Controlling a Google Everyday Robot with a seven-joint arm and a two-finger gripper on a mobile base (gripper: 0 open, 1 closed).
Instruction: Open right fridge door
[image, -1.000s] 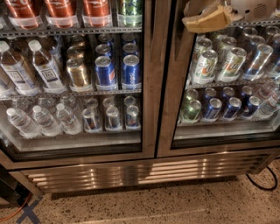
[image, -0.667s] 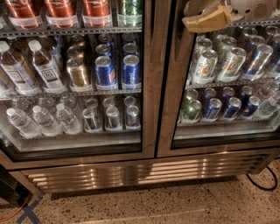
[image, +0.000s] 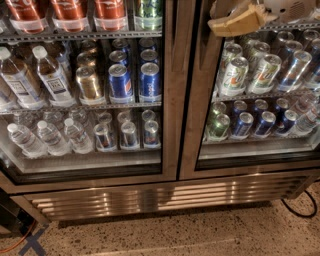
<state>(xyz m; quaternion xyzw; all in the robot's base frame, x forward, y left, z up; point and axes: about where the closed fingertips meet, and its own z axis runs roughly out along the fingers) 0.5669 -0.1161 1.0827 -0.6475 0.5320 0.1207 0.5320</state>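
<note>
The right fridge door (image: 196, 107) fills the right half of the camera view: a glass pane in a brushed steel frame, lying flush with the fridge front. Green, silver and blue cans (image: 250, 75) show through it. My gripper (image: 236, 21), tan with a white arm behind it, hangs at the top right in front of this door's glass, its tip overlapping the door's left frame strip. The matching left door (image: 167, 75) shows water bottles, gold cans and blue cans.
A steel vent grille (image: 150, 197) runs below both doors. A black cable (image: 299, 211) loops on the speckled floor at the lower right. An orange cable and a blue tape cross (image: 31, 241) lie at the lower left.
</note>
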